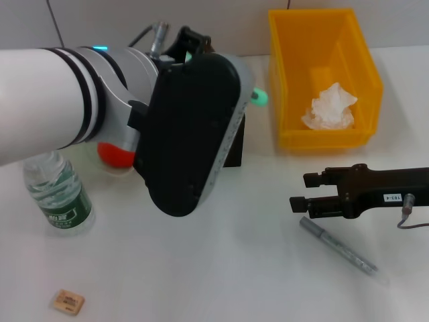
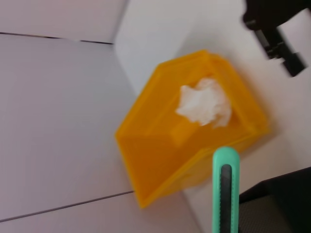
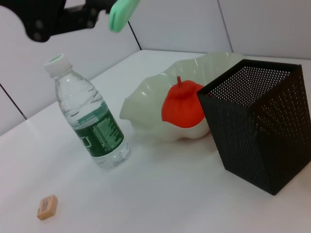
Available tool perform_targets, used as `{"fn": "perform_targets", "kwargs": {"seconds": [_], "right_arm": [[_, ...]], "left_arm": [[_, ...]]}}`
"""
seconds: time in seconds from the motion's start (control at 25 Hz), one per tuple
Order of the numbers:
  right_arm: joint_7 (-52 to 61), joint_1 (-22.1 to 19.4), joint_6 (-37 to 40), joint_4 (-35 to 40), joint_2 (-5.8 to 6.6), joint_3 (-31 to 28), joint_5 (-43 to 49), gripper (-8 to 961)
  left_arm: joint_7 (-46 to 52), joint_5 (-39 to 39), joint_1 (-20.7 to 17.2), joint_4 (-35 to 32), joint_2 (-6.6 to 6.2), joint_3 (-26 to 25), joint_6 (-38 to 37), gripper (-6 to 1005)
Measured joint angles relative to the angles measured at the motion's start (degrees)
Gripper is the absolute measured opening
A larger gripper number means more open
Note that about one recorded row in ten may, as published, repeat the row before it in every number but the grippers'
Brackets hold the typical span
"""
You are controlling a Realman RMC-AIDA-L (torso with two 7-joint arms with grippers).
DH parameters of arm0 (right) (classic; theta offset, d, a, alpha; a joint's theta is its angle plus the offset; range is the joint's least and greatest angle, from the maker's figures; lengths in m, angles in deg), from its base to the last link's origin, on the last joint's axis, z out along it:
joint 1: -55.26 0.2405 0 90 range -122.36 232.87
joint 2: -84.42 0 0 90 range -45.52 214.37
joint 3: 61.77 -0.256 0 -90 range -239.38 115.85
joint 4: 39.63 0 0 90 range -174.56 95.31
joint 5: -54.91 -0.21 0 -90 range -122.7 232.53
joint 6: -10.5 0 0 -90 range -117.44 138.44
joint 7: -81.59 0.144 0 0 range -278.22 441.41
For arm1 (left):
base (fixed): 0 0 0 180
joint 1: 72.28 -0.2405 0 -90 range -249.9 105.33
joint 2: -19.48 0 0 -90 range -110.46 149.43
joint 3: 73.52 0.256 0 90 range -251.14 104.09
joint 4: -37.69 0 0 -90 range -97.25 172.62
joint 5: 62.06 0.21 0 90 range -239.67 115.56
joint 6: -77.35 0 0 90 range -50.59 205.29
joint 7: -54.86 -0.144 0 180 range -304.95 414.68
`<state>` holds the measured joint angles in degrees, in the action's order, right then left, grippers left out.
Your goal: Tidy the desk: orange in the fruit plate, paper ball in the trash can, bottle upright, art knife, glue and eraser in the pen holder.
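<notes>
My left gripper (image 3: 103, 13) is shut on the green art knife (image 2: 226, 193) and holds it in the air above the black mesh pen holder (image 3: 262, 124). In the head view my left arm hides the holder, and only the knife's tip (image 1: 260, 98) shows. The orange (image 3: 182, 104) lies in the pale fruit plate (image 3: 146, 104). The water bottle (image 1: 57, 194) stands upright. The paper ball (image 1: 330, 107) lies in the yellow bin (image 1: 362, 60). The tan eraser (image 1: 69, 301) lies at the front left. My right gripper (image 1: 299, 192) is open and empty, just above a silver pen-shaped stick (image 1: 338, 245).
The wall runs close behind the bin and the plate. The bottle (image 3: 90, 121) stands just left of the plate, and the holder (image 2: 284, 204) stands right of the plate, close to the bin (image 2: 160, 160).
</notes>
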<state>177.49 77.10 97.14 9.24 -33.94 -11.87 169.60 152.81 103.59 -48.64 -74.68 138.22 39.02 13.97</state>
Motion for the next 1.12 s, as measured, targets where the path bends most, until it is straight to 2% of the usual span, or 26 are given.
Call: {"fn": "perform_targets", "kwargs": {"seconds": [0.04, 0.2, 0.24, 0.32, 0.4, 0.52, 0.68, 0.72, 1.12], "right_arm": [[0.05, 0.03, -0.01, 0.00, -0.05, -0.02, 0.00, 758], [0.57, 0.18, 0.13, 0.00, -0.17, -0.58, 0.01, 758], [0.74, 0.20, 0.19, 0.00, -0.20, -0.69, 0.02, 757], [1.23, 0.16, 0.21, 0.00, -0.20, -0.77, 0.02, 757], [1.35, 0.12, 0.22, 0.00, -0.19, -0.78, 0.02, 757], [1.42, -0.03, 0.26, 0.00, -0.19, -0.79, 0.02, 758], [1.46, -0.04, 0.34, 0.00, -0.23, -0.78, 0.02, 758], [1.56, -0.04, 0.36, 0.00, -0.24, -0.77, 0.01, 758], [2.38, 0.14, 0.53, 0.00, -0.17, -0.77, 0.00, 757]], "left_arm": [[0.00, 0.00, 0.00, 0.00, 0.00, 0.00, 0.00, 185], [-5.06, -0.04, -3.63, 3.17, 0.00, 0.64, 10.16, 186], [-5.06, -0.04, -3.63, 3.17, 0.00, 0.64, 10.16, 186], [-9.06, -0.03, -5.70, 7.10, 0.01, 1.26, 17.84, 186], [-10.96, -0.04, -6.55, 8.57, 0.04, 1.48, 21.33, 186], [-13.42, -0.05, -7.31, 12.60, 0.07, 1.76, 28.35, 186], [-15.46, -0.06, -7.23, 15.85, 0.06, 1.74, 33.33, 187], [-17.95, -0.07, -7.38, 18.19, 0.15, 1.85, 37.41, 187], [-24.63, -0.07, -8.11, 22.97, 0.32, 2.76, 46.15, 188]]}}
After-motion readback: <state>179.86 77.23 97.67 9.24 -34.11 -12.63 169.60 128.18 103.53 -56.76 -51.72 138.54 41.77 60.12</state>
